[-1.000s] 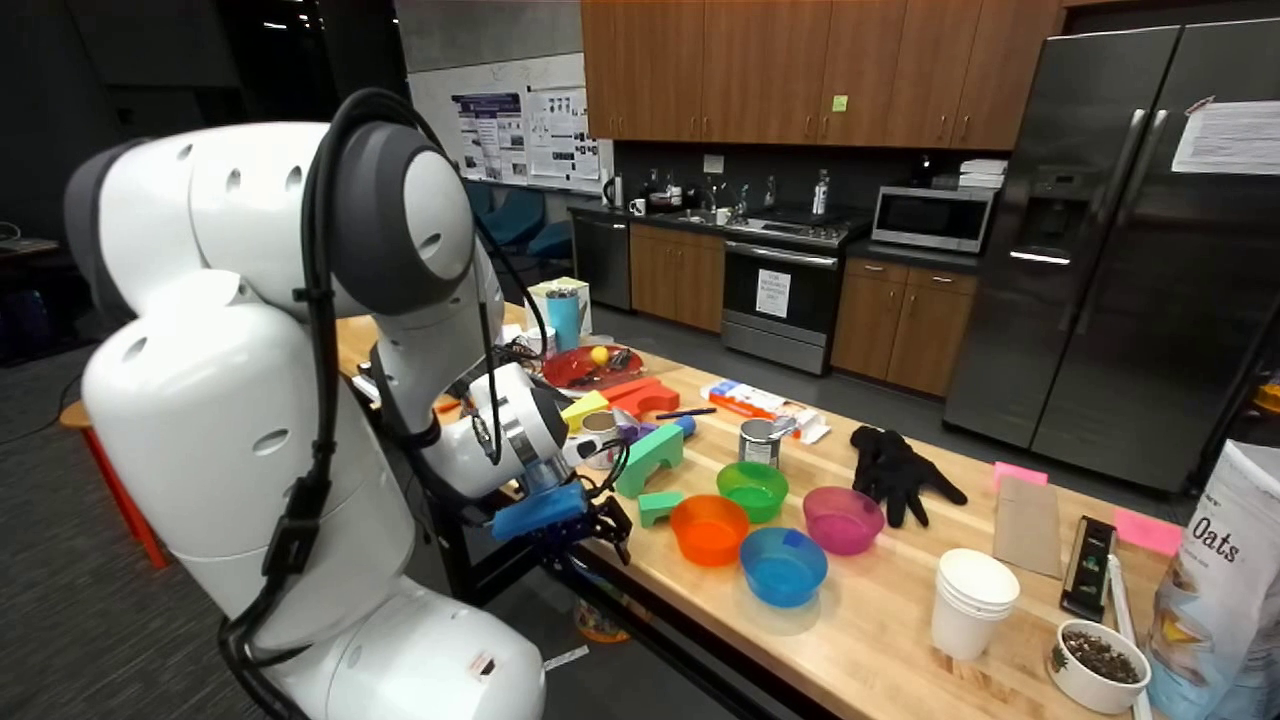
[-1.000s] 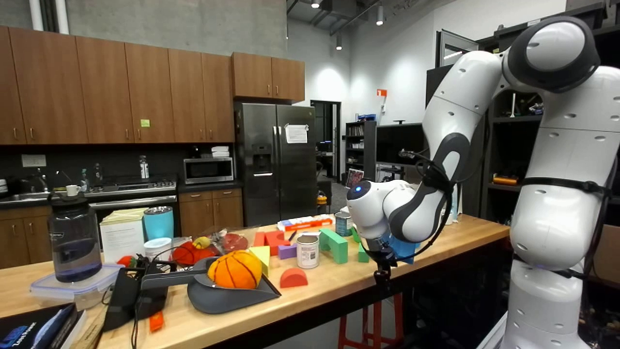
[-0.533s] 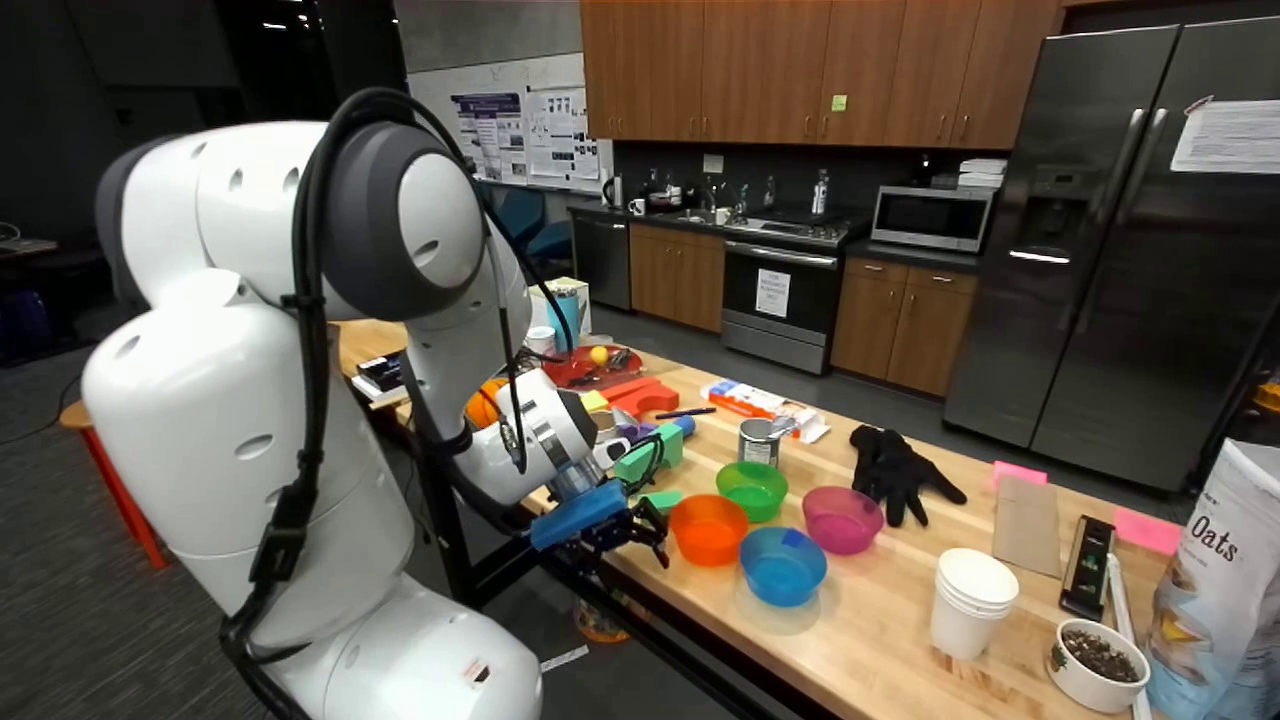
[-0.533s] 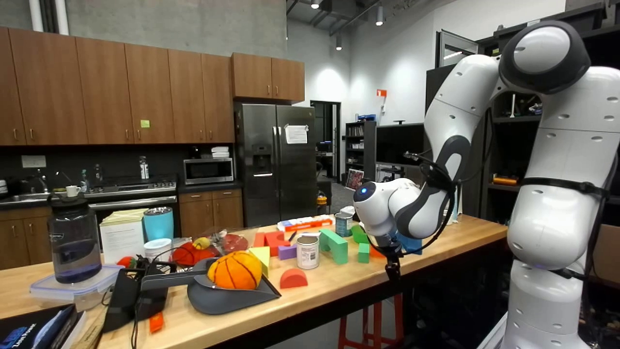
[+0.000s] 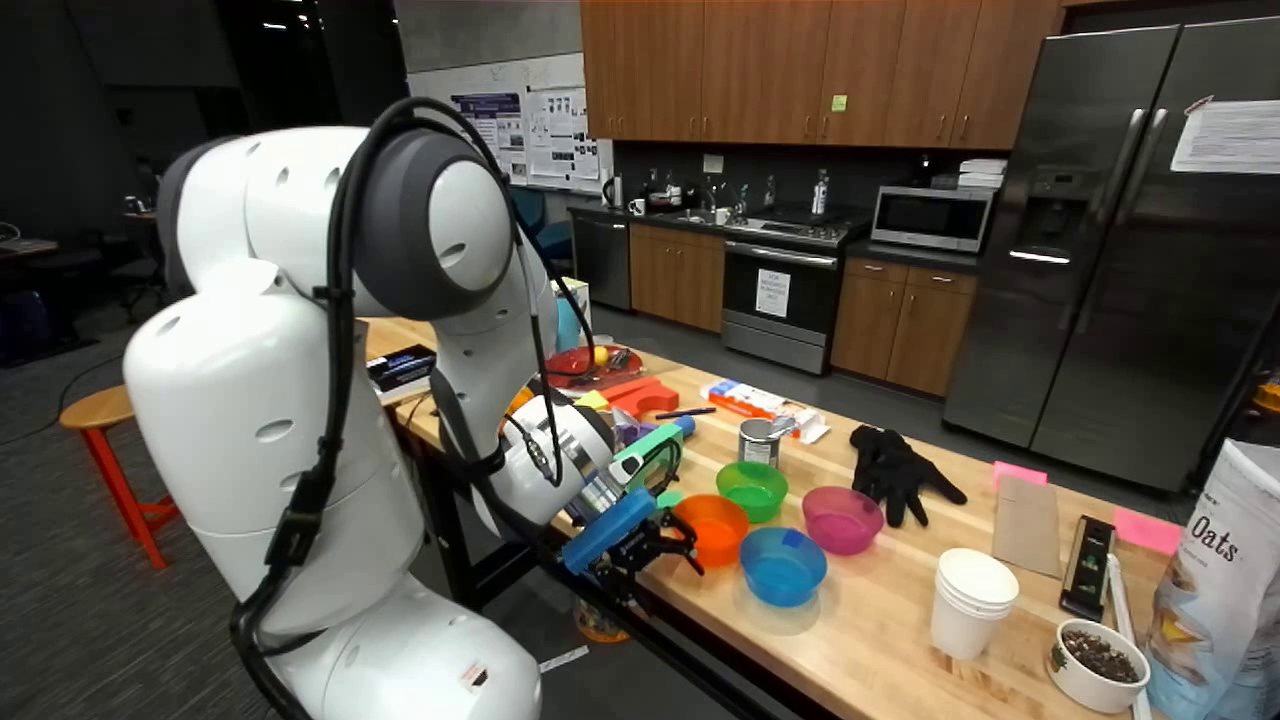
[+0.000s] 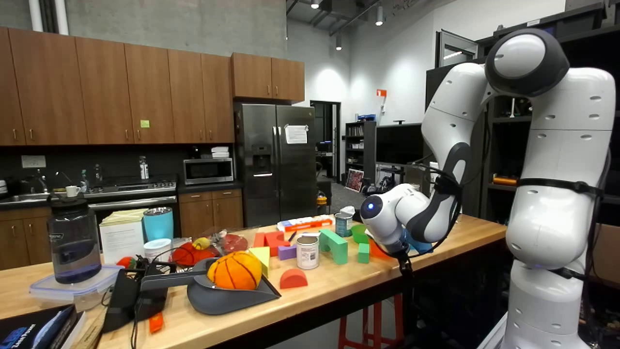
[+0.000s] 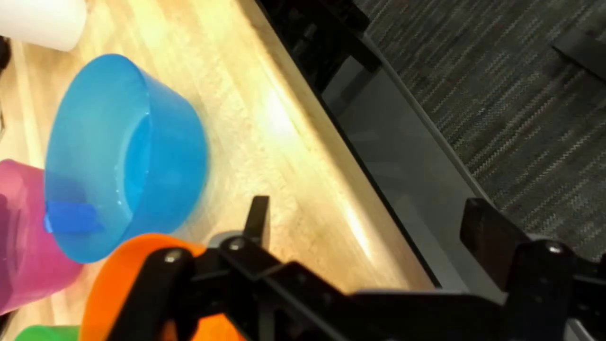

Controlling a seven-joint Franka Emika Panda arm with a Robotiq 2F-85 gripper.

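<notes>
Plainly, the tool (image 7: 368,208) hangs with its fingers (image 7: 257,220) spread wide, nothing between them, by the edge of the table (image 7: 296,203); the orange bowl (image 5: 722,525) stands just beside one, outside the gap, the blue bowl (image 7: 130,156) beyond

In an exterior view: bag of oats (image 5: 1215,580) upright on the desk (image 5: 870,630), white bowl (image 5: 1090,695) of dark bits (image 5: 1098,652) just beside it. Nested white cups (image 5: 972,610) near the bowl. Black glove (image 5: 900,480) lying farther back, fingers spread.

In an exterior view: grey dustpan (image 6: 213,299) cradling an orange ball (image 6: 236,270), dark seams; red half-round block (image 6: 293,278) just beside its lip. Water bottle (image 6: 73,247) seemingly atop a lidded container (image 6: 80,292). Turquoise tumbler (image 6: 159,224) upright, white tub (image 6: 157,248) in front.

Both exterior views: dark refrigerator (image 6: 275,160), paper sheet (image 6: 296,134) on door; microwave (image 6: 208,170) on the counter (image 6: 208,186).

Wrist view: grey streaked carpet (image 7: 497,94) below desk level.
</notes>
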